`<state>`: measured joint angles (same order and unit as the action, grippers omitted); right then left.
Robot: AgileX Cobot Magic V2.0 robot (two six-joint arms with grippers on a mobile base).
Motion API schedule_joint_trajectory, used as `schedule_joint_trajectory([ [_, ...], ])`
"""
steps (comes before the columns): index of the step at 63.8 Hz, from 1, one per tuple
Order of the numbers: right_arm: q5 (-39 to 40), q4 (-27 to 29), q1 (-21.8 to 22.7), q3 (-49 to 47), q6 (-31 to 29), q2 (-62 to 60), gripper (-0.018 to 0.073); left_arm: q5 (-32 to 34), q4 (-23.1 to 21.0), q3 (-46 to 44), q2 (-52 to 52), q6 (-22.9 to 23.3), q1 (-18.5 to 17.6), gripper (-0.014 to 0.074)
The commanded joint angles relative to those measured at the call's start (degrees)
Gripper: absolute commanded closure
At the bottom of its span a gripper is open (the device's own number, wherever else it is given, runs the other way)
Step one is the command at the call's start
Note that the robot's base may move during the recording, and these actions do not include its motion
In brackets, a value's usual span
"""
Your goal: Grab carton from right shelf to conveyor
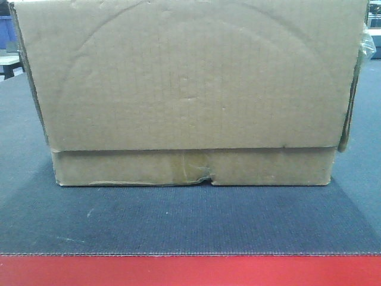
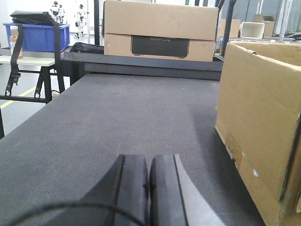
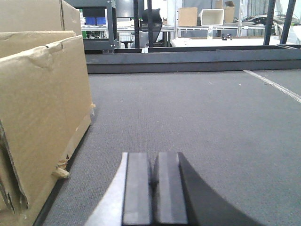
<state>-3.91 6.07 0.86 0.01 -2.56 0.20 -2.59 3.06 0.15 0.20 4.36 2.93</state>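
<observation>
Carton [image 1: 190,89]: large plain brown corrugated cardboard box, wider than tall, filling the upper two thirds of the front view; a narrow band runs along its lower edge, a faint curved crease arcs across the face, and a patch of clear tape sits at the bottom centre beside a small tear. It rests on the conveyor [image 1: 190,220], a wide flat dark grey belt of ribbed woven texture, with a bright red front edge along the bottom of the frame. Left gripper [image 2: 149,188]: low over the belt at bottom centre of the left wrist view, jaws pressed together, holding nothing; the carton's side [image 2: 254,117] stands at the right of that frame, apart from the jaws. Right gripper [image 3: 153,188]: likewise low at bottom centre, jaws closed and empty, the carton's worn, dented edge [image 3: 42,108] at the left of the frame. Background: a second cardboard box [image 2: 160,30] and a blue plastic bin [image 2: 40,36].
</observation>
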Motion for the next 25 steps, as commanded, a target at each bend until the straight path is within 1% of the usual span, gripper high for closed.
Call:
schedule_joint_trajectory([
  [1,1.4,0.1,-0.2,0.0,-0.6,-0.2,0.0632,1.0,-0.3,-0.1,-0.2,-0.2,0.1,0.0582],
  [25,1.4,0.1,-0.2,0.0,-0.6,-0.2,0.0632,1.0,-0.3,-0.1,-0.2,-0.2,0.1,0.0582],
])
